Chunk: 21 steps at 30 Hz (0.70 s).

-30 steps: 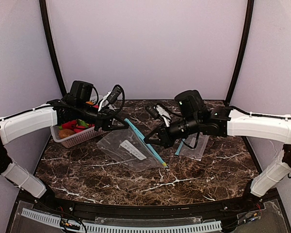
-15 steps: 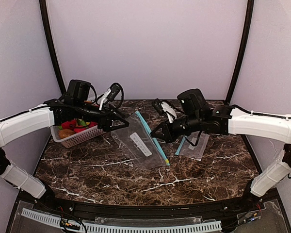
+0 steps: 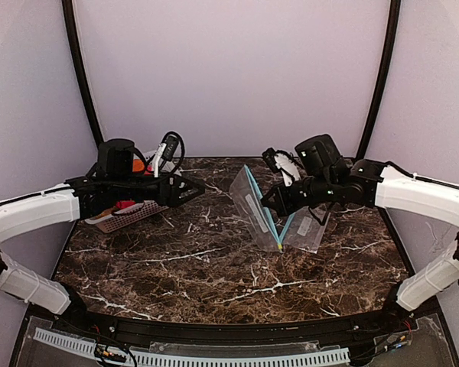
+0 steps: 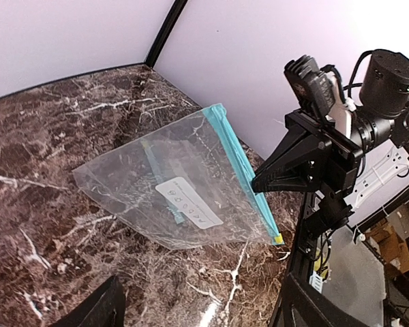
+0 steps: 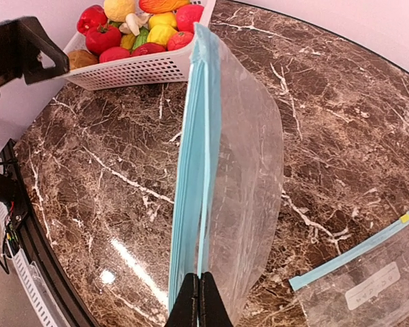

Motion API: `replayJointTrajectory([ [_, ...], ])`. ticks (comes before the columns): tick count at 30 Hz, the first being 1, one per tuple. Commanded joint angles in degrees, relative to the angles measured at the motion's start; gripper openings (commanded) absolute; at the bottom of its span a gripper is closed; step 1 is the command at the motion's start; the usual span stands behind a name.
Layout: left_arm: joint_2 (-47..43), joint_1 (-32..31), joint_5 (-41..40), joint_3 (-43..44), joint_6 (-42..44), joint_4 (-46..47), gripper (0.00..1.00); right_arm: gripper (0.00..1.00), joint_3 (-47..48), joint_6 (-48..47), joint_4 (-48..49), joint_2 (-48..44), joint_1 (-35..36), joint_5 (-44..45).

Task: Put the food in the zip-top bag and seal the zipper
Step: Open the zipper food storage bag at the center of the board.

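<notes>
**Robot test booth in a lab**

A dark marble-patterned tabletop (image 3: 214, 267) sits inside plain lilac backdrop walls (image 3: 229, 76) framed by black poles (image 3: 80, 76). Two white robot arms (image 3: 38, 210) stand at its near edge, beside a slotted cable duct (image 3: 214, 356).

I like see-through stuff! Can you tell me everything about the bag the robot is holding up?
The zip-top bag is clear, crinkly plastic and looks empty. A blue zipper strip runs along one edge, with a small yellow tab at its end. A white printed label sits on its side. The right gripper is shut on the zipper edge and holds that edge up, so the bag is tilted. Its opposite edge seems to rest on the marble table. Nothing else touches it.
</notes>
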Motion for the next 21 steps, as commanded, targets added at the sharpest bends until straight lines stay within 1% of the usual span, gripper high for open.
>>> replayJointTrajectory([
  [1,0.73,-2.21,-2.53,-6.67,-14.65,16.87,0.79,0.00,-2.49,4.67,5.61,1.80,2.02,-1.45],
  [6,4.61,-5.03,-4.12,-9.69,-20.97,25.13,0.79,0.00,-3.89,9.26,12.25,4.31,3.45,-3.15],
  [11,8.27,-7.04,-5.26,-12.19,-27.35,35.21,0.80,0.00,-3.83,10.52,16.28,6.12,4.04,-4.46],
  [17,12.21,-7.90,-6.93,-11.97,-29.75,38.07,0.81,0.00,-2.18,9.99,16.76,8.52,4.22,-5.15],
  [19,13.21,-8.09,-7.40,-11.59,-29.73,37.95,0.79,0.00,-1.81,9.92,16.74,8.72,4.31,-5.22],
  [21,14.04,-8.21,-7.50,-11.20,-29.80,38.10,0.74,0.00,-1.49,9.83,16.78,8.76,4.31,-5.24],
])
